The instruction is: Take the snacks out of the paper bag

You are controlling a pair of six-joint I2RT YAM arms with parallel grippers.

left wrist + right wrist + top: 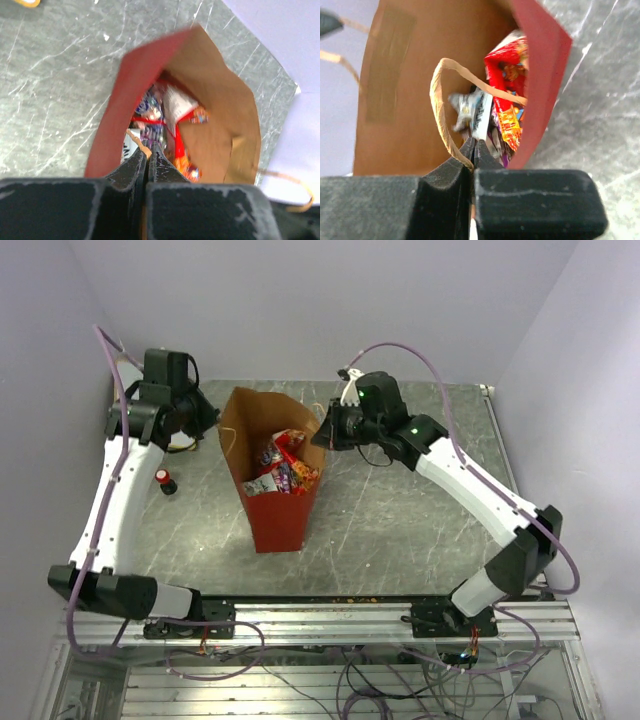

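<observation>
The paper bag (272, 512), red outside and brown inside, stands open in the middle of the table. The snacks (283, 465) fill its bottom: red printed packets with purple and silvery ones. My left gripper (213, 423) is at the bag's left rim, shut on a twisted paper handle (139, 142). My right gripper (320, 435) is at the right rim, shut on the other handle loop (438, 100). Both wrist views look down into the bag (220, 125) (420, 90) at the snacks (165, 107) (507, 95). My fingertips show closed together in each: left (147, 151), right (473, 146).
A small dark bottle with a red cap (165, 481) stands left of the bag beside my left arm. A yellow item (181, 445) lies behind it, and shows in the left wrist view (27, 2). Walls close in the table at the back and sides.
</observation>
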